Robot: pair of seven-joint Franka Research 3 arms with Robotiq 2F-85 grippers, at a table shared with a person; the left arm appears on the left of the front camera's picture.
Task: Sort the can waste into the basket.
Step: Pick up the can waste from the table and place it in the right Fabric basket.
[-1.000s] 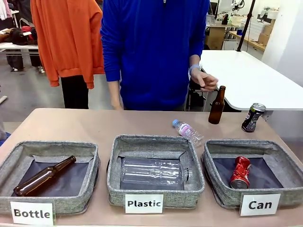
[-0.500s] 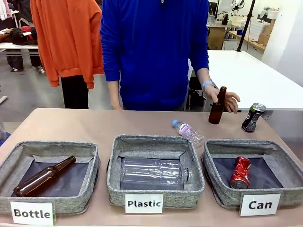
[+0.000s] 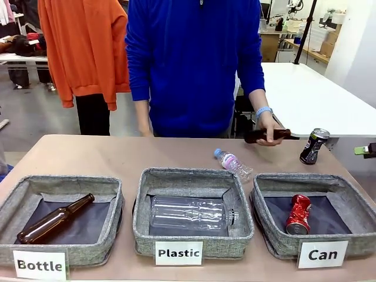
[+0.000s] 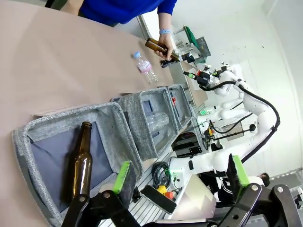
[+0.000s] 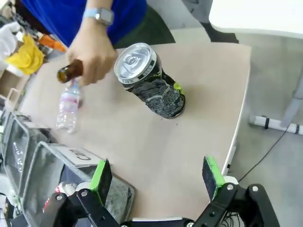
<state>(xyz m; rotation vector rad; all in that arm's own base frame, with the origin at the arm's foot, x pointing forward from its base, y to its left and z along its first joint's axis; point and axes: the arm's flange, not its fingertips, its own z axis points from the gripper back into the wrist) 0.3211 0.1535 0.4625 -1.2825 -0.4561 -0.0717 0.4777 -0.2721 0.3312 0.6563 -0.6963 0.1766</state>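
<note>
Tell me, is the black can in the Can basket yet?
Out: the black can sits on the table behind the basket, which holds the red can.

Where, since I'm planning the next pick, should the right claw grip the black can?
Probably the dented middle of the black can, below its silver rim. It stands tilted, and the open right claw faces it, so come straight in, clear of the person's hand.

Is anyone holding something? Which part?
The person's hand grips the brown bottle around its middle, sideways. The left gripper and right gripper hold nothing.
</note>
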